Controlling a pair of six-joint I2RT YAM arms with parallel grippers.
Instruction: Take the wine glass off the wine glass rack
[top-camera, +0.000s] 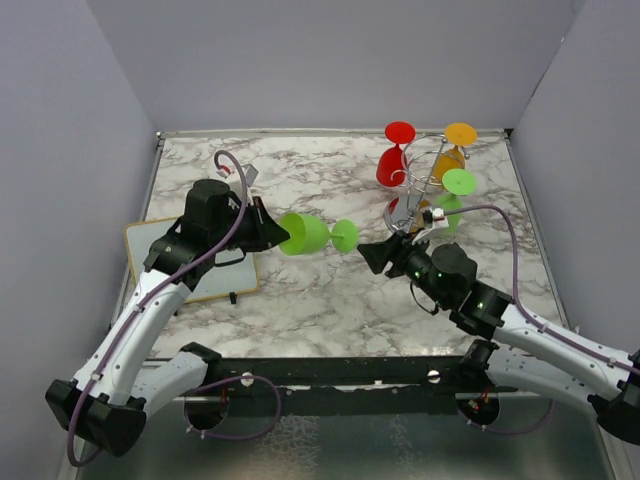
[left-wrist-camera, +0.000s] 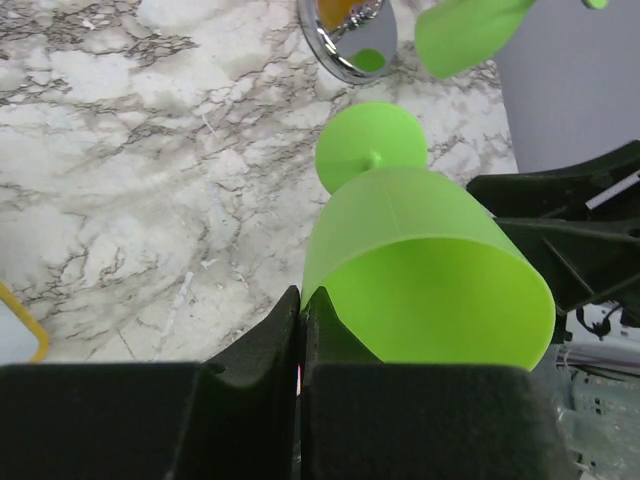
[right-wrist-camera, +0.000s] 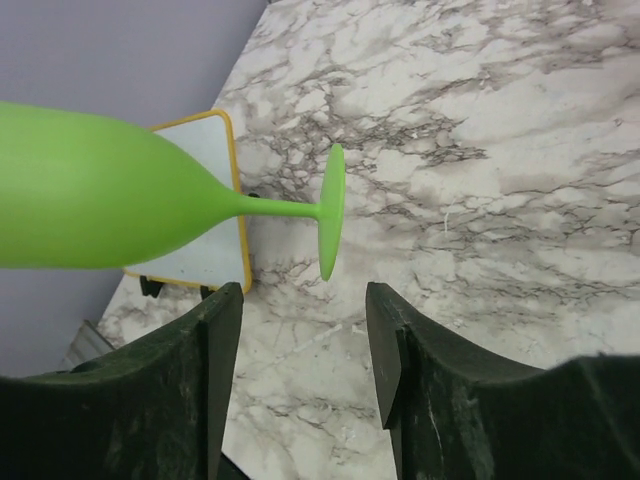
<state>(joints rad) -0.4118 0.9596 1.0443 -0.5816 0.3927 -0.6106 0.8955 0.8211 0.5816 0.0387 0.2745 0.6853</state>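
Note:
My left gripper (top-camera: 276, 234) is shut on the rim of a green wine glass (top-camera: 305, 235) and holds it sideways above the table, its foot (top-camera: 344, 236) pointing right. In the left wrist view the jaws pinch the glass wall (left-wrist-camera: 420, 270). My right gripper (top-camera: 375, 256) is open and empty just right of the foot; in its view the glass (right-wrist-camera: 100, 195) lies across the top left, its foot (right-wrist-camera: 331, 210) above the open jaws. The silver wire wine glass rack (top-camera: 420, 190) stands at the back right with red (top-camera: 392, 160), orange (top-camera: 452, 150) and green (top-camera: 452, 195) glasses hanging on it.
A white board with a yellow edge (top-camera: 190, 262) lies on the marble table (top-camera: 320, 300) at the left, under the left arm. Grey walls close in the table on three sides. The rack's shiny round base (left-wrist-camera: 350, 35) shows in the left wrist view.

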